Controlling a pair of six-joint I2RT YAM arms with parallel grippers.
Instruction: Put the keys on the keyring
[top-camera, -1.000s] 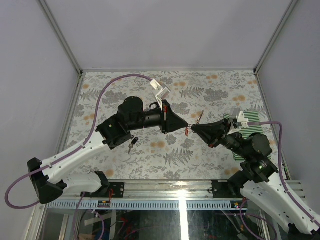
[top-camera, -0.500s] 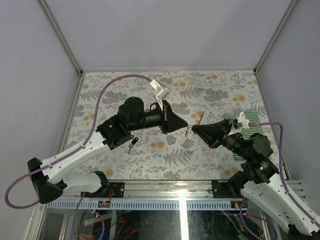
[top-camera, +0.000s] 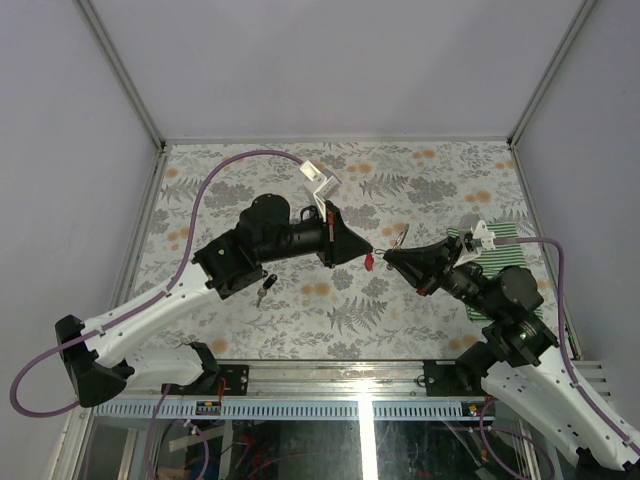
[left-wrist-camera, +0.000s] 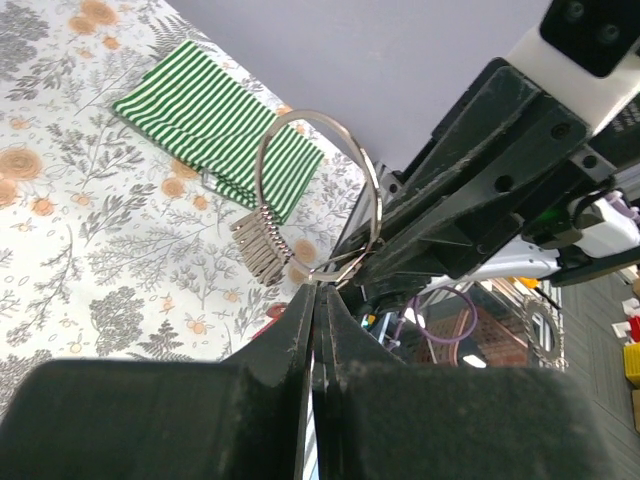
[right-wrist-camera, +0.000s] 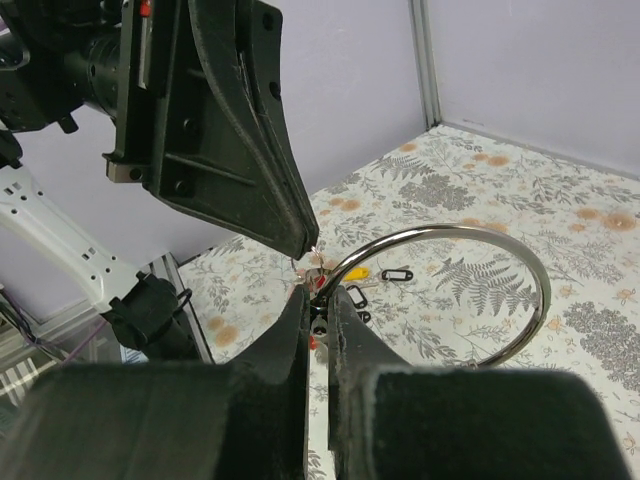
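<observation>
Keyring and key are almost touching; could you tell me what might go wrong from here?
The left pincer pinches the red-tagged key only at its very end, so the key may slip out. The right pincer holds the thin keyring by one edge; a push could twist it.

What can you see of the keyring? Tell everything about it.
The keyring is a thin, shiny silver wire circle, seemingly metal, with a comb-like row of small loops on one side. It is held off the table, clamped at its edge by the right pincer. The left pincer has its tip close beside that spot.
</observation>
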